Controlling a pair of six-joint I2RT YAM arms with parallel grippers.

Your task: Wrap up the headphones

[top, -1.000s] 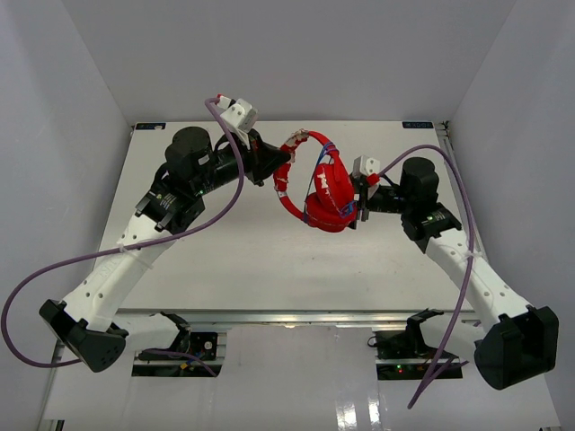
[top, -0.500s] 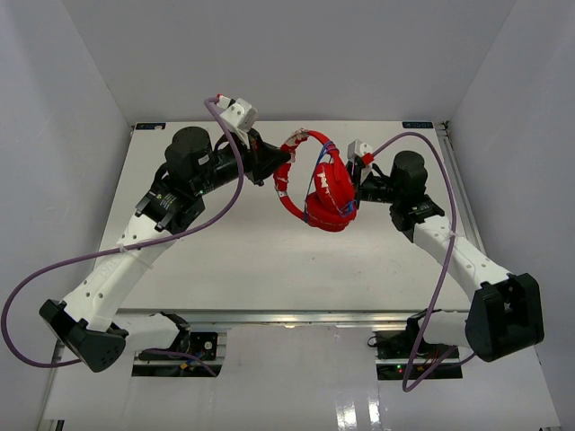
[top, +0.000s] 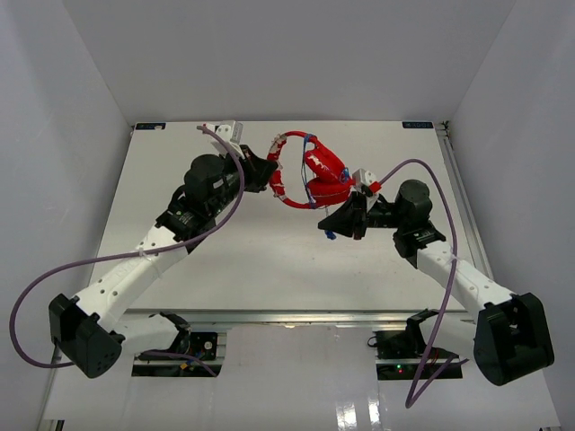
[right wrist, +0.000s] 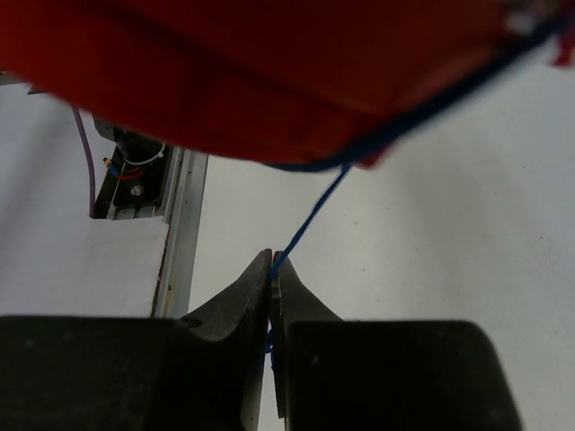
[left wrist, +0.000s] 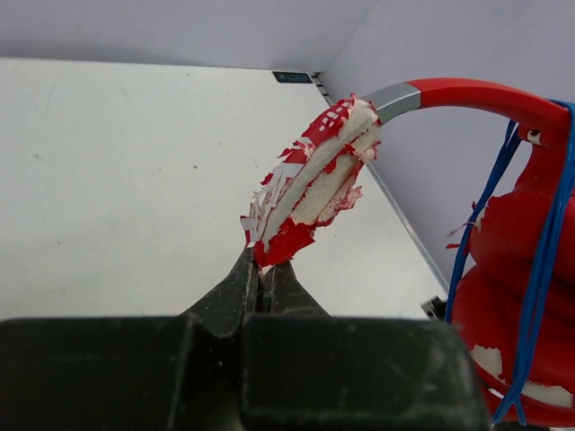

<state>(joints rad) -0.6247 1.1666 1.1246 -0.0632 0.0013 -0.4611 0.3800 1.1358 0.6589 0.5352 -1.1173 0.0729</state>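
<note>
Red headphones hang in the air between my two arms, above the white surface, nearer its far edge than its near one and about midway between the left and right edges. They do not appear to touch the surface, though from the overhead view alone I can't be sure.

My left hand is pressed together on the middle of the headband. In the left wrist view its fingers pinch the middle of the padding, whose red skin is flaking off a white core. From there the band arches up and away to the right. The red cups sit at the right of that view, with turns of thin blue cable running over them.

My right hand sits just beside the cups on the side toward the near edge, slightly to their right. Its fingers are closed on the cable, with hardly any gap between them. In the right wrist view the cable runs straight from the fingertips up to the underside of the red cups filling the top of the view. Seen from above, a small bit of blue shows at the fingertips.
</note>
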